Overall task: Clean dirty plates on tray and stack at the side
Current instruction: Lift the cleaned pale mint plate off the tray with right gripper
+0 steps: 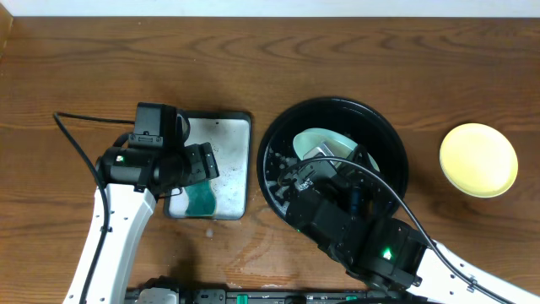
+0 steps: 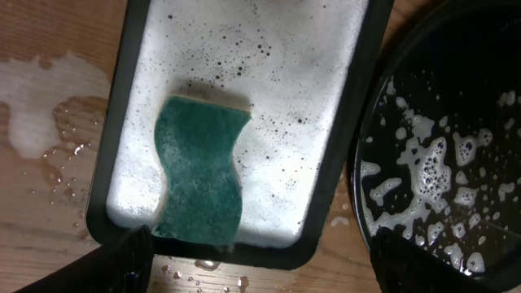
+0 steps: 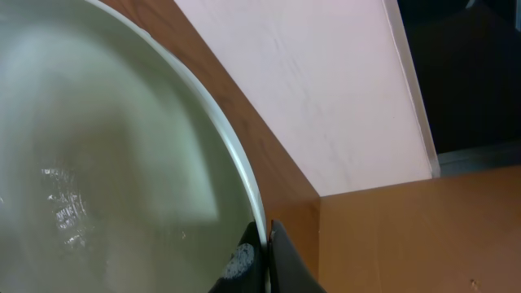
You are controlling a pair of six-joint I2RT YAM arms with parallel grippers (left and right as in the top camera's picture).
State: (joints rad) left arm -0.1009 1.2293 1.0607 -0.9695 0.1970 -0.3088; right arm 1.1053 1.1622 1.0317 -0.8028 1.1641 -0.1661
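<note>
My right gripper (image 3: 264, 244) is clamped on the rim of the mint plate (image 3: 106, 146), holding it tilted above the black tray (image 1: 384, 139). The plate looks wet and free of red, so I judge setting it down in the black tray comes next; the yellow plate (image 1: 478, 160) lies well off to my right on the table, nearer this arm. My left gripper (image 2: 277, 262) hangs with jaws apart over the sponge (image 2: 201, 171) in the grey tray (image 2: 352, 122).

A pale plate (image 1: 316, 139) showed within the black tray (image 1: 389, 127), partly hidden by the right arm (image 1: 354, 228), while a yellow plate (image 1: 478, 160) sat apart on the desk (image 1: 101, 67).
</note>
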